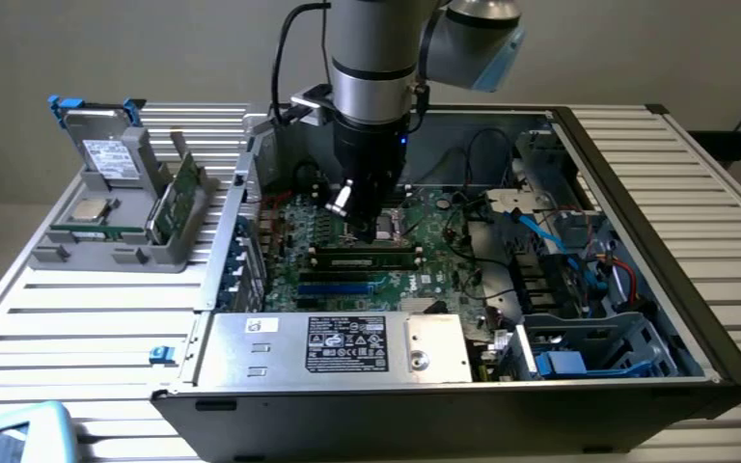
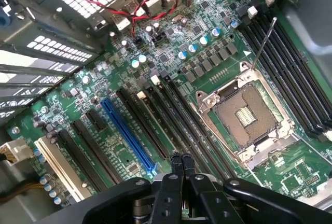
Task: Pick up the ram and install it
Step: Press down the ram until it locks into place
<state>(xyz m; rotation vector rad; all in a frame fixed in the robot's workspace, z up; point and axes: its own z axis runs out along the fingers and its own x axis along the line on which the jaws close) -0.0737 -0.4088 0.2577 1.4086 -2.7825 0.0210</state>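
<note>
My gripper (image 1: 373, 234) hangs inside the open computer case, low over the motherboard (image 1: 442, 246). In the wrist view its fingers (image 2: 181, 164) are pressed together with nothing between them. Just in front of it, in the exterior view, a long green ram stick (image 1: 368, 257) with black chips lies along the slots. I cannot tell whether it is seated. A similar green board (image 1: 180, 196) stands on edge in the grey holder (image 1: 81, 253) at the exterior view's left. The wrist view shows the open processor socket (image 2: 244, 117), black slots (image 2: 290, 73) beside it and a blue slot (image 2: 127, 136).
The grey holder also carries a boxy drive (image 1: 116, 154) and a square silver chip (image 1: 92, 210). Case walls (image 1: 641, 222), the power supply (image 1: 344, 345), a drive cage (image 1: 590, 352) and loose cables (image 1: 538, 231) crowd the motherboard. Red wires (image 2: 150, 6) run near the rear ports.
</note>
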